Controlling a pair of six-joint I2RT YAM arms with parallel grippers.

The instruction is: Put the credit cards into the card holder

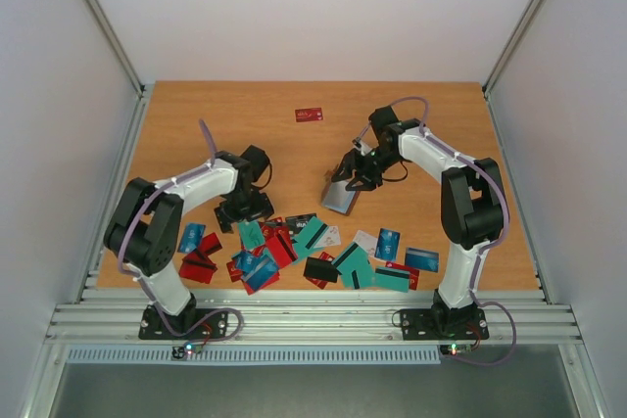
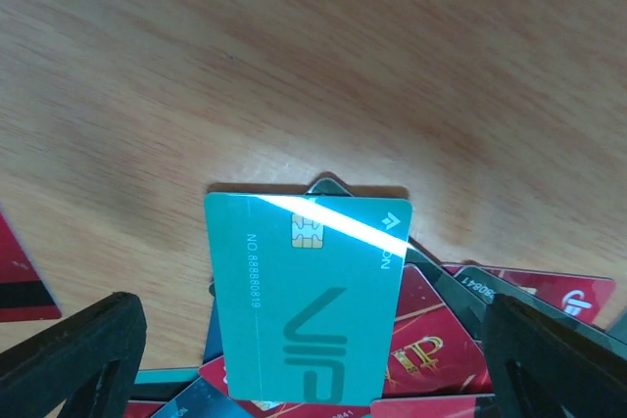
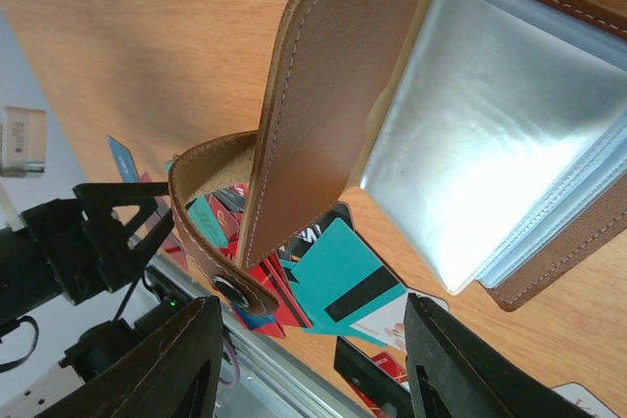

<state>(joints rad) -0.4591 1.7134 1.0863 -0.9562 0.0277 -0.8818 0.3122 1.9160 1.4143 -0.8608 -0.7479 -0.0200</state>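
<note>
Many thin, stiff, likely slippery credit cards (image 1: 294,252) lie below my spread left fingers (image 2: 78,354), the teal card (image 2: 313,301) probably best pinched by its edges, while my right fingers (image 3: 167,359) stand spread just short of the open card holder (image 3: 323,95).

The card holder (image 3: 323,115) is cropped by the right wrist view's edge.

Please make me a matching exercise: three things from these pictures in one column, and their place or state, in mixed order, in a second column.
1. card holder
2. teal VIP card
3. lone red card

a. lies apart at the far side of the table
b. lies chip side up on top of the card pile
c. is open, clear sleeves showing

Pairs: 1-c, 2-b, 3-a
</note>
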